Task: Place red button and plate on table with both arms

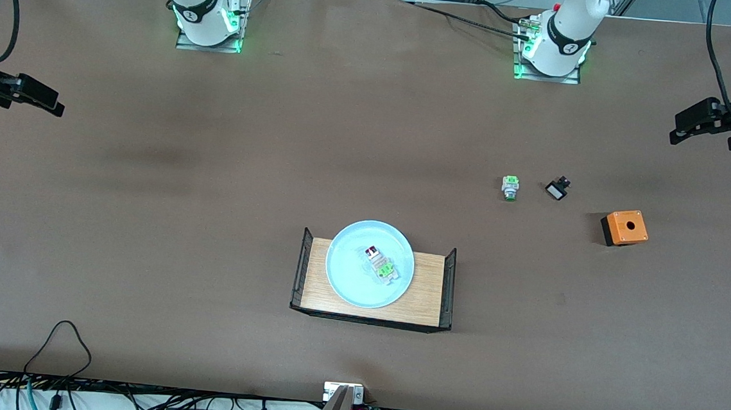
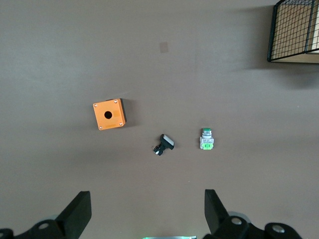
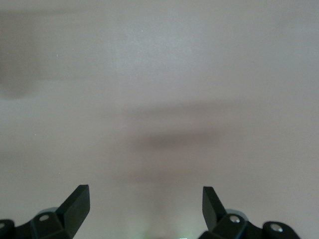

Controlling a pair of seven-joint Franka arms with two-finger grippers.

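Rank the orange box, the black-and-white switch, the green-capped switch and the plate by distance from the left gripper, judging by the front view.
From the left gripper, open at the left arm's end of the table:
1. Orange box, toward that same end.
2. Black-and-white switch, beside the box.
3. Green-capped switch, next along.
4. Plate, on the wooden platform mid-table.

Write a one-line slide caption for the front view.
Tiny red-capped button lies on round pale blue plate atop small light-wood platform; both arms move.

High front camera facing the bases, wrist cameras looking down at table
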